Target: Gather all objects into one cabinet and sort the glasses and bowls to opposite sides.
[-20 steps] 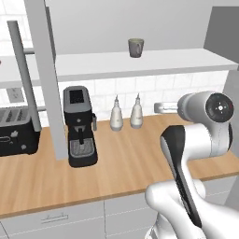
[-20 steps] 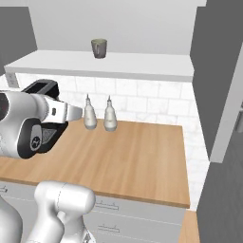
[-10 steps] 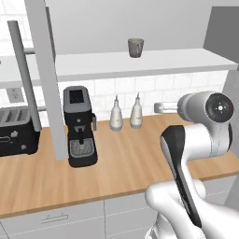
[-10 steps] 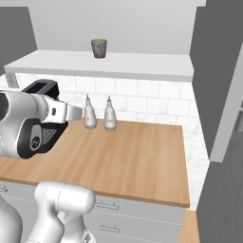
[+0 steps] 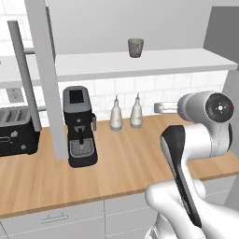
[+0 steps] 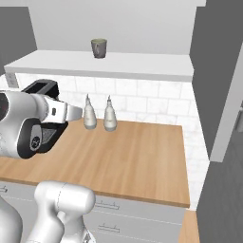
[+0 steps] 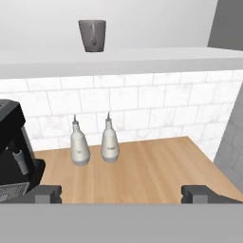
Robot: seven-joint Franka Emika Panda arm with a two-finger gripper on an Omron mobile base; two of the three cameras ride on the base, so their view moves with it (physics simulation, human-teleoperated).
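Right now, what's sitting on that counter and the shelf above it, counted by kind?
Grey cup on the shelf: 1
White bottles by the tiled wall: 2
Black coffee machine: 1
Black toaster: 1
Total: 5

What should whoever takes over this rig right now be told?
Tool: open, holding nothing, raised over the wooden counter and facing the tiled back wall.
Ahead: two white bottles, a coffee machine and a toaster stand on the counter; a grey cup sits on the shelf above.
Done: nothing that these views confirm.
Left: likely the whole job, that is locating the task's items, gathering them into one cabinet and sorting them to opposite sides.
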